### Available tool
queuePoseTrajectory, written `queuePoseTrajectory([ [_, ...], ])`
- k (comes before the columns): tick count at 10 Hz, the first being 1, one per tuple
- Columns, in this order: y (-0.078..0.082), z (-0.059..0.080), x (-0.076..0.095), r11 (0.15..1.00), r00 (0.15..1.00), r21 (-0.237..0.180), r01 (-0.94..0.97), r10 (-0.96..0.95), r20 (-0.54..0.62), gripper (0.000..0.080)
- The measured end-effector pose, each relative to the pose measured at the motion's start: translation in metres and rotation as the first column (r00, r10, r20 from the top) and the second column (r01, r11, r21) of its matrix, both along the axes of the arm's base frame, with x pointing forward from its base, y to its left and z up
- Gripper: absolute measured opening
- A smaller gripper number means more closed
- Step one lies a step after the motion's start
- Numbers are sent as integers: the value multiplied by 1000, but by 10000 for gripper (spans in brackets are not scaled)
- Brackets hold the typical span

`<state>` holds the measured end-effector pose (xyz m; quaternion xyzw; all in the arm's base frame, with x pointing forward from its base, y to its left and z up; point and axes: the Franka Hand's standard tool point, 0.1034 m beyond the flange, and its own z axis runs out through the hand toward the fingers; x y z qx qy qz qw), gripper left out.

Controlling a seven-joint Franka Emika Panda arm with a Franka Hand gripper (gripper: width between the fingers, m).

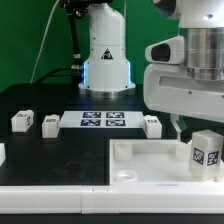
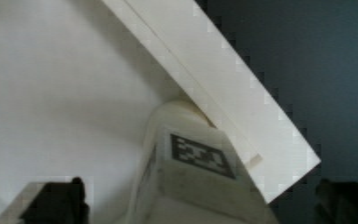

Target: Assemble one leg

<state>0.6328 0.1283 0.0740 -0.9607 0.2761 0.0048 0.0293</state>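
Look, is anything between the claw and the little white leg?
Nothing visible is. In the wrist view the leg sits right between the gripper and its spread fingers, with a bare gap on each side.

The tray (image 1: 150,160) lies at the desk's (image 1: 30,100) front edge, reaching toward the exterior view's right. A leg (image 1: 205,152) stands over the tray's right part, under the gripper (image 1: 190,125); whether it touches the tray floor cannot be told. Behind the tray, at mid-desk, lies the marker board (image 1: 104,122). One peg (image 1: 151,125) sits just beside the board's right end, another peg (image 1: 50,124) just beside its left end, and a third peg (image 1: 22,121) further left, near the desk's left edge. The robot base (image 1: 105,55) stands at the desk's back edge, behind the board.
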Motion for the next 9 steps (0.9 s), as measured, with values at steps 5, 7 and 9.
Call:
queuePoseTrajectory([
  [5,-10,-1,1,857,857,-19,-515,515,19,649],
  [7,-11,-1,1,765,765,-23,-643,644,24,649],
  [9,-11,-2,1,714,713,-29,-700,701,32,521],
])
